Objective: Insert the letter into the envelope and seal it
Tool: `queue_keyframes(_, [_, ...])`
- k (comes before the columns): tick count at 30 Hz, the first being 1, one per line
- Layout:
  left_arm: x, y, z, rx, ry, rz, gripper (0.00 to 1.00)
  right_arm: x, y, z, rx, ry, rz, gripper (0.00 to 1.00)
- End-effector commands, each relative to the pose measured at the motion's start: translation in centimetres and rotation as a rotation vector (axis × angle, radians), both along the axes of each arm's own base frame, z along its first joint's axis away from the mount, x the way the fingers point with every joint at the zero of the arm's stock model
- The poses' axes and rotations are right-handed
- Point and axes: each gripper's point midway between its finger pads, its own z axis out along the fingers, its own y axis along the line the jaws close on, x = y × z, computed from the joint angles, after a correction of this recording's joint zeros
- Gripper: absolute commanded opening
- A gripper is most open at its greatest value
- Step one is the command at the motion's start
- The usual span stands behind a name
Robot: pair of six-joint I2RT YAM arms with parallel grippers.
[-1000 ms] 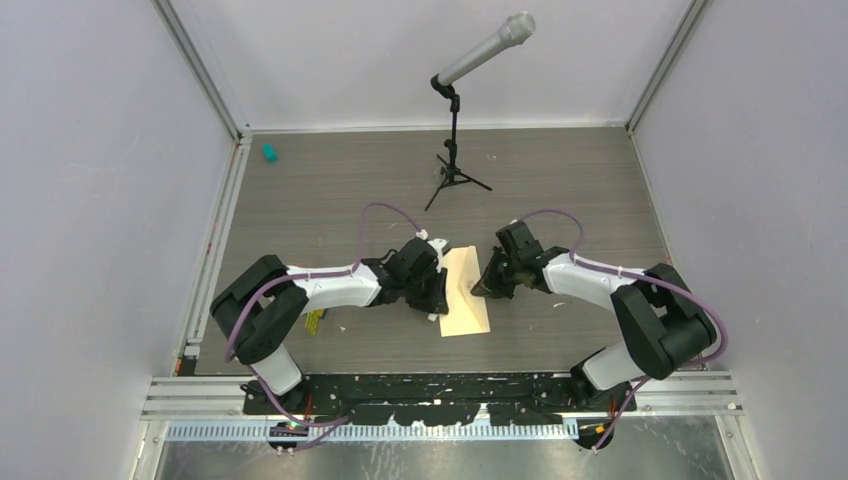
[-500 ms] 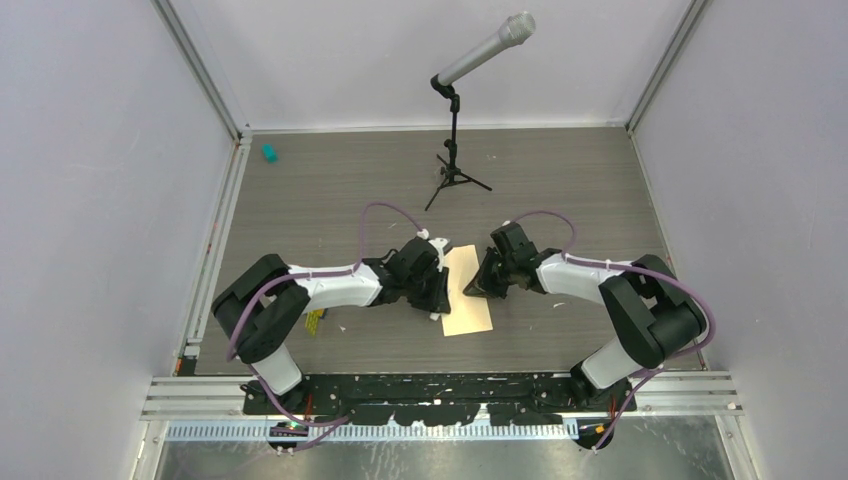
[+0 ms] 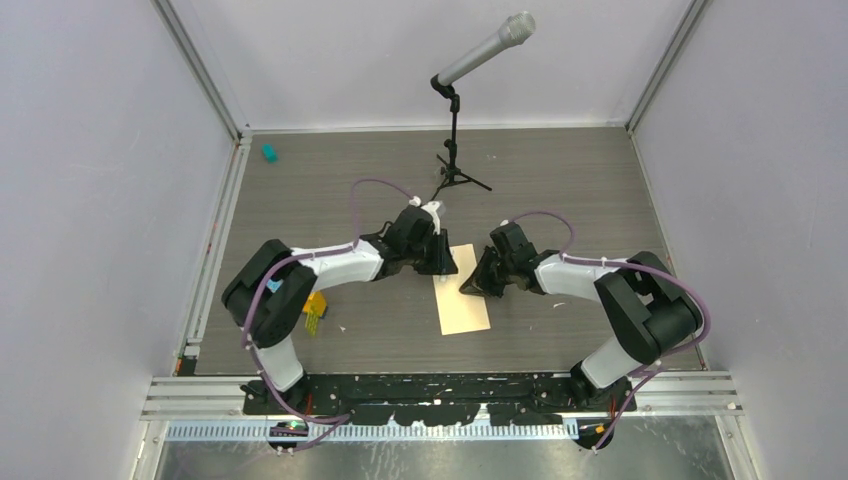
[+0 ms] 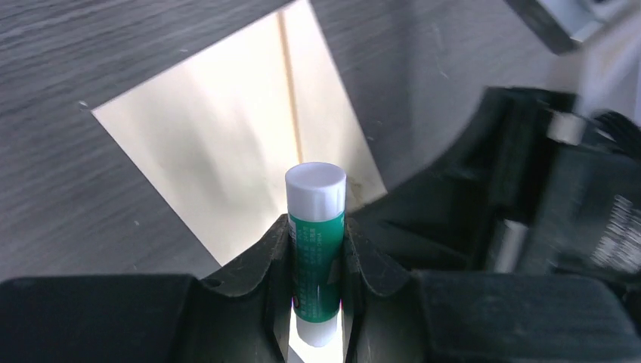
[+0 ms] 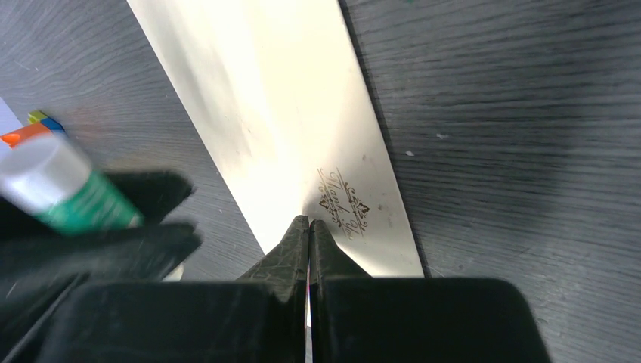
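Observation:
The tan envelope (image 3: 464,303) lies flat on the table between the two arms, its dark ornate mark (image 5: 344,203) facing up. My right gripper (image 3: 472,288) is shut with nothing in it, and its tips (image 5: 310,224) rest on the envelope beside that mark. My left gripper (image 3: 438,262) hovers over the envelope's far end (image 4: 227,144), shut on a green glue stick (image 4: 316,198) whose white cap points away from the wrist. That glue stick (image 5: 64,189) also shows at the left of the right wrist view. The letter is not visible as a separate sheet.
A microphone on a tripod stand (image 3: 455,150) stands at the back centre. A small teal object (image 3: 269,152) lies at the far left. An orange and yellow item (image 3: 314,308) sits by the left arm's elbow. Walls close in left, right and behind.
My left gripper swung from the envelope's left edge toward its far end, still holding the glue stick. My right gripper barely moved at the envelope's right edge. The envelope shifted slightly.

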Motion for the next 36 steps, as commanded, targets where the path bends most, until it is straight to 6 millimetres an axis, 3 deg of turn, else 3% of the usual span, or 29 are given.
queue_keyframes(1, [1.9,-1.4,-0.9,-0.046,0.003,0.014,0.0,-1.1,-1.8,-2.8,-0.117,0.055,-0.015,0.01])
queue_keyframes(12, [1.6,0.6,-4.9,0.09,0.056,0.031,0.0,-0.4,-1.1,-2.8,-0.1,0.051,-0.01,0.01])
queue_keyframes(18, [1.3,0.8,-5.3,0.097,0.063,0.026,0.0,0.8,-0.3,-2.9,-0.089,0.042,-0.008,0.01])
queue_keyframes(28, [1.2,1.0,-5.2,0.097,0.06,0.014,0.0,2.1,-1.9,-2.9,-0.105,0.03,-0.038,0.01])
queue_keyframes(36, [1.1,1.0,-5.3,0.098,0.062,-0.002,0.0,4.3,-2.7,-2.3,-0.05,0.008,-0.073,0.01])
